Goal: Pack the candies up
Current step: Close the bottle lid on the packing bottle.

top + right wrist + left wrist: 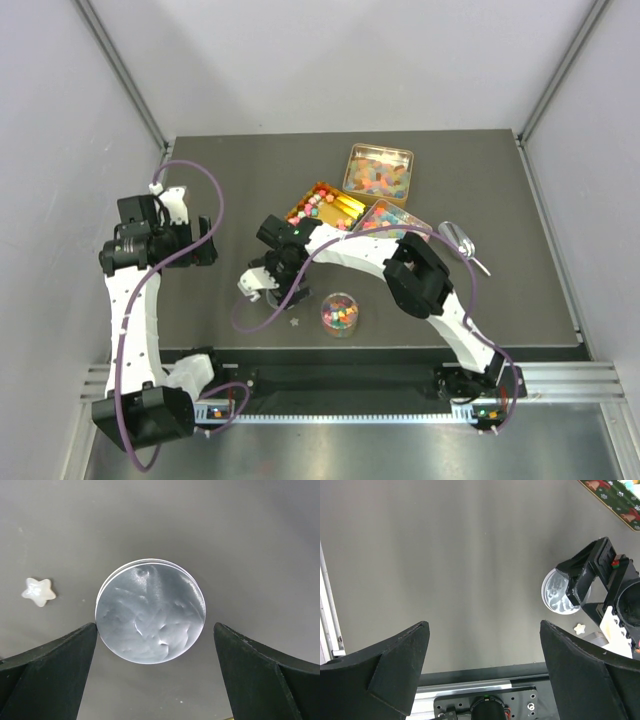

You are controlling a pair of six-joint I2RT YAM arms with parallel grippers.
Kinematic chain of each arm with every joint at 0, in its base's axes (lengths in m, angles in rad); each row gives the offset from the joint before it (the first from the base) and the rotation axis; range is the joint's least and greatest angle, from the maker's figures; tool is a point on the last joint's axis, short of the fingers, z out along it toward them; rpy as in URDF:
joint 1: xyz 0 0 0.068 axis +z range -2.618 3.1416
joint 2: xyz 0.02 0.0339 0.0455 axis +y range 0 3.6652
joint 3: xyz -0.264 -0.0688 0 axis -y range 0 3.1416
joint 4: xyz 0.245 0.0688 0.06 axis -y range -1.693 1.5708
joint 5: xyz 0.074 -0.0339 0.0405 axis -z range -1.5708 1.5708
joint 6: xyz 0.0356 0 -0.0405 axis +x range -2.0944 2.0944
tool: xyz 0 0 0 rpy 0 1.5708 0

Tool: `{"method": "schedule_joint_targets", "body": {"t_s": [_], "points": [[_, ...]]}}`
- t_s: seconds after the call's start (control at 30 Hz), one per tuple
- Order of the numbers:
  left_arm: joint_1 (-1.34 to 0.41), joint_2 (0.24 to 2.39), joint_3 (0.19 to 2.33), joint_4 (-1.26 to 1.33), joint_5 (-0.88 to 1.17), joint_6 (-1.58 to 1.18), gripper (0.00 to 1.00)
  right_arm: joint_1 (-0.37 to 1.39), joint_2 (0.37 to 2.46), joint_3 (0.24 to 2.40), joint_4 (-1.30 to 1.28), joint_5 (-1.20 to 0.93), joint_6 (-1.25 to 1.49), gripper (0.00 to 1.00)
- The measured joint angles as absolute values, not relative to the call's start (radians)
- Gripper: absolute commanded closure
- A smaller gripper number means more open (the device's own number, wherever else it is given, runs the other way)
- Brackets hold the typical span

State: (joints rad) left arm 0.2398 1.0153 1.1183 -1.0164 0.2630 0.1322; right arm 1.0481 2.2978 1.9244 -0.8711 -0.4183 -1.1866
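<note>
**Top view.** Light is bright, even and diffuse, falling from above. Walls [330, 60] read near white without clipping. Table [250, 170] is matt dark grey with no glare, and shadows on it are soft and faint. Rail [400, 440] shows a dull sheen. Candies [378, 172] hold clean colour. Wall edges lean outward, a mild wide-angle distortion. Focus is adequate throughout.

**Left wrist view.** Table carries faint vertical light and dark bands. Left fingers [395, 665] are near black, with little surface detail and slightly soft edges.

**Right wrist view.** Disc [150, 612] is sharp and covered with mottled silvery reflections. Star [38, 591] is sharp, with a thin soft shadow. Right fingers [45, 670] are dark and reasonably in focus.
</note>
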Motion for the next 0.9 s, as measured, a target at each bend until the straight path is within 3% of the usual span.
{"method": "schedule_joint_targets", "body": {"t_s": [0.53, 0.77, 0.9], "points": [[0.241, 1.019, 1.118, -1.016, 0.273, 0.131, 0.05, 1.052, 2.351, 1.985, -0.982, -0.453, -1.218, 0.0], [0.242, 1.019, 1.118, -1.016, 0.281, 0.128, 0.05, 1.052, 2.351, 1.985, -0.988, -0.439, -1.219, 0.22], [0.242, 1.018, 1.118, -1.01, 0.293, 0.127, 0.05, 1.053, 2.347, 1.992, -0.992, -0.405, -1.209, 0.24]]}}
